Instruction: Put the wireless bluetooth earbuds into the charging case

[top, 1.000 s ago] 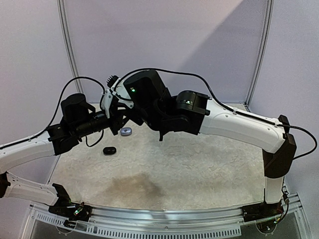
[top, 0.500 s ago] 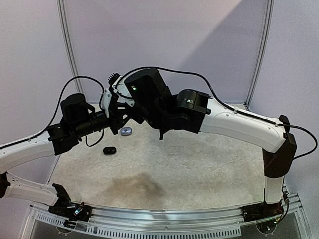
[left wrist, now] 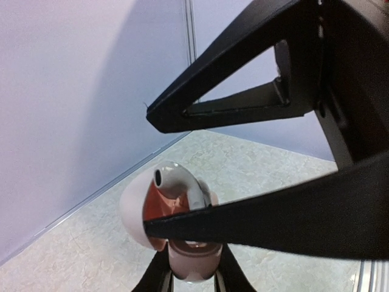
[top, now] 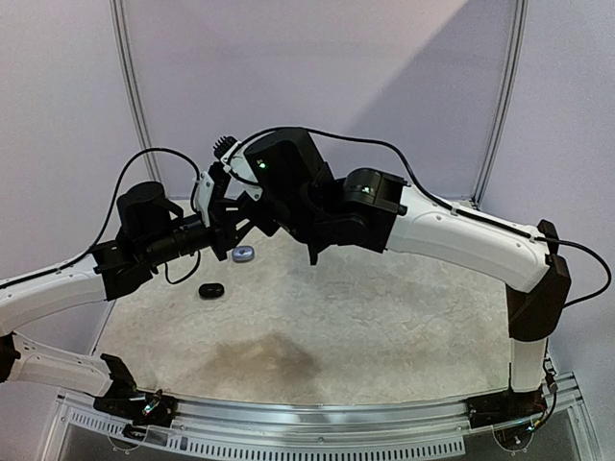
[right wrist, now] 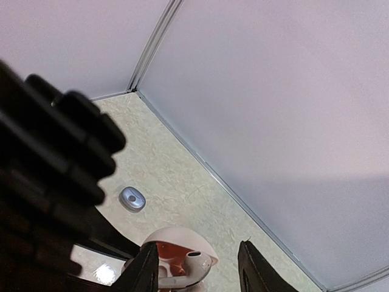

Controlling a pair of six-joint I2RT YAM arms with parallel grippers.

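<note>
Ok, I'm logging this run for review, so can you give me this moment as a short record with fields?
left gripper: shut on the open charging case, raised above the table
in case: white earbud sitting in orange interior
right gripper: open, above the case
on table: grey oval item, black oval item

charging case (left wrist: 130,210) partly hidden, left arm (right wrist: 48,140) blurred
</note>
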